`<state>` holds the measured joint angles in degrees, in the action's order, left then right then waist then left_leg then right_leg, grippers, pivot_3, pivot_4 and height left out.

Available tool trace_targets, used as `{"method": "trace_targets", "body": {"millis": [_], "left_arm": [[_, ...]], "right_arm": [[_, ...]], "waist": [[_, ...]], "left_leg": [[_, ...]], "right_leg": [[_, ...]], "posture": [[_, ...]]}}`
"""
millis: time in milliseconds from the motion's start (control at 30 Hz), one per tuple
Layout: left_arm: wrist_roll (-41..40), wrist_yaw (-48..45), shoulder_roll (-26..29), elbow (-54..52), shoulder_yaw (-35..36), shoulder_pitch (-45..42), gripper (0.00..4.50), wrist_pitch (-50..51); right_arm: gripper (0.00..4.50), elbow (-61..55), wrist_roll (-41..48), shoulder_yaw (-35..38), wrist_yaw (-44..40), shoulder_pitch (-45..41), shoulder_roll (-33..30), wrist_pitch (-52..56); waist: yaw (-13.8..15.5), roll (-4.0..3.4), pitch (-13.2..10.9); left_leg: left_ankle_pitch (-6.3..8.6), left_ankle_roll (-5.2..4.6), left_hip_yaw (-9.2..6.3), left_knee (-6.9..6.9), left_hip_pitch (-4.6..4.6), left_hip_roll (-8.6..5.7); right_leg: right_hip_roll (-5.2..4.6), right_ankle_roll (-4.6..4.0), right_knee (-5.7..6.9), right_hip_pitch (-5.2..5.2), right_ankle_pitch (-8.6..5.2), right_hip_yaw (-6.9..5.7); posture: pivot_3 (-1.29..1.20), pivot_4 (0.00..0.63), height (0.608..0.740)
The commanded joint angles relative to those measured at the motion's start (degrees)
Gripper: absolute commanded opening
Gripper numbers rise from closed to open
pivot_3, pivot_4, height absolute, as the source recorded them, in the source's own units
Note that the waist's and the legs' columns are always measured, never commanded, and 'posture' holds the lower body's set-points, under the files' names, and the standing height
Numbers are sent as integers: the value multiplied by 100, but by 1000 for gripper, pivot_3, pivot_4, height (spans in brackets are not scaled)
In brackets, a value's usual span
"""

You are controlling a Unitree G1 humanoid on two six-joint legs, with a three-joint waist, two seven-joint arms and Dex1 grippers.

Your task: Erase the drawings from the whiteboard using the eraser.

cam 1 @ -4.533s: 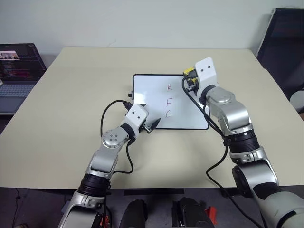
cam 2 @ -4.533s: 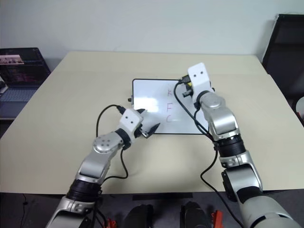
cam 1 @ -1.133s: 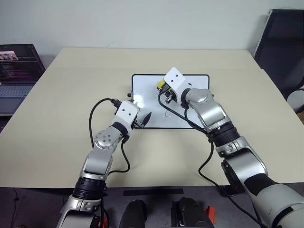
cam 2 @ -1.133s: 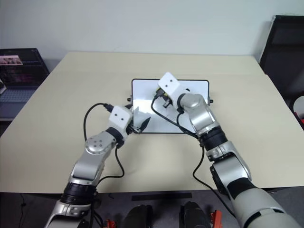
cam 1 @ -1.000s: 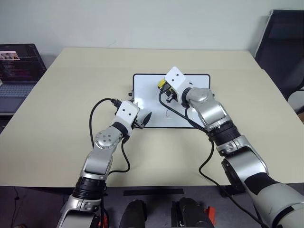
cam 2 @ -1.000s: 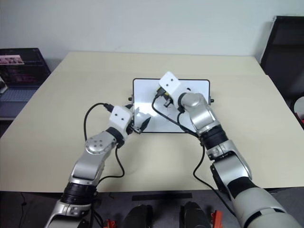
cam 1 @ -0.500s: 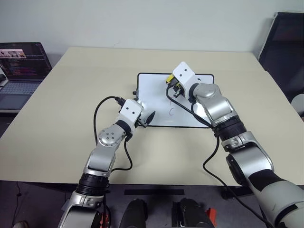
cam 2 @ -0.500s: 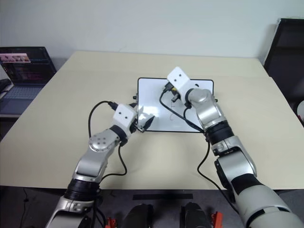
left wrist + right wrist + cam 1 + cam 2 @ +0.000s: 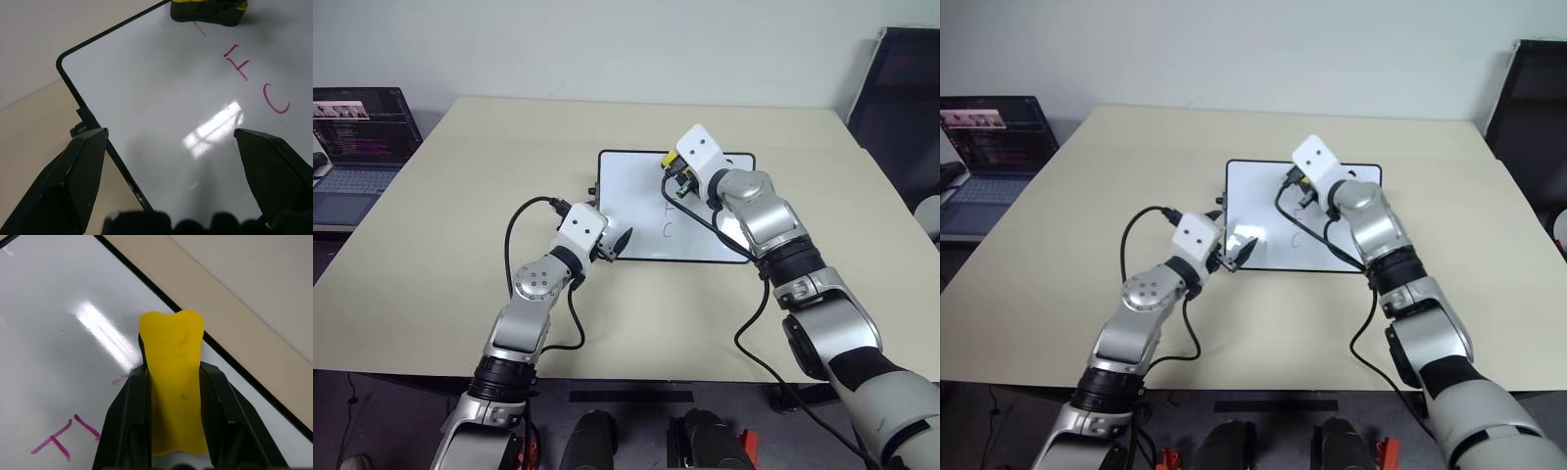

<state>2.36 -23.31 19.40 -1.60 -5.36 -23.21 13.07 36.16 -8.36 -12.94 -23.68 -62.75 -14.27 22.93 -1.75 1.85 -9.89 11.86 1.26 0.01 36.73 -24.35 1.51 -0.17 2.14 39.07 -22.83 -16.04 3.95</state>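
In the head camera views, your right gripper [image 9: 672, 174] is closed tight on the small oblong yellow eraser with the dark underside [image 9: 668, 160], over the far part of the glossy white rectangular whiteboard with the thin black frame [image 9: 631, 196], which lies flat in the middle of the beige table [image 9: 440, 225]. Your left gripper [image 9: 619, 241] rests at the near left edge of the board. In the left wrist view, its black fingers [image 9: 73, 166] stand wide apart and hold nothing, one each side of the board's corner; I judge this is to steady it, so keep it there. The reddish handwritten drawings [image 9: 257, 83] now read "F" and "C", with only a short stroke left by the eraser. In the right wrist view, the eraser sits straight between the jaws, just beyond the "F"; press it flat and sweep down over both letters.
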Motion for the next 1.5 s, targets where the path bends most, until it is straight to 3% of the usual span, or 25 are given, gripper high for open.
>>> {"method": "trace_targets", "body": {"millis": [33, 300, 633, 933, 1167, 1500], "left_arm": [[-12, -15, 44, -222, 55, -75, 4500, -58], [-24, -32, 84, -263, 57, -48, 4500, -44], [-8, -3, 155, -439, 114, 21, 4500, 79], [15, 101, 165, -689, 187, 217, 4500, 214], [35, 148, 109, -710, 148, 211, 4500, 251], [1, 44, 26, -350, 5, -47, 4500, 55]], "right_arm": [[973, 255, -111, 137, 162, -76, -139, -8], [973, 345, -108, 133, 211, -82, -95, -73], [973, 199, -66, -102, 221, 130, 736, 44], [973, 285, -119, -160, 133, 169, 990, 55], [973, 238, -183, -118, 79, 168, 905, 58], [973, 468, -224, 166, 85, -39, 40, -78]], "waist": [[-1, 0, 0], [-1, 0, 0], [-171, -1, 0], [-257, -1, 0], [-275, -1, 0], [-78, 2, -2]], "left_leg": [[0, 0, 0, 4, 1, 0], [-1, -3, 0, 11, 17, 0], [0, -3, -3, -2, 55, 10], [0, -3, -6, -4, 58, 13], [0, -2, -7, -4, 58, 12], [-1, -3, -4, -1, 56, 2]], "right_leg": [[0, 0, 0, 3, 0, 0], [1, 2, -5, 26, 1, -4], [3, 2, -6, 47, 0, 9], [6, 2, -5, 47, 0, 11], [6, 2, -7, 48, 0, 11], [2, 4, -13, 54, -1, 3]], "posture": [[0, 150, 740], [0, 150, 740], [0, 150, 740], [0, 150, 740], [0, 150, 740], [0, 150, 740]]}}
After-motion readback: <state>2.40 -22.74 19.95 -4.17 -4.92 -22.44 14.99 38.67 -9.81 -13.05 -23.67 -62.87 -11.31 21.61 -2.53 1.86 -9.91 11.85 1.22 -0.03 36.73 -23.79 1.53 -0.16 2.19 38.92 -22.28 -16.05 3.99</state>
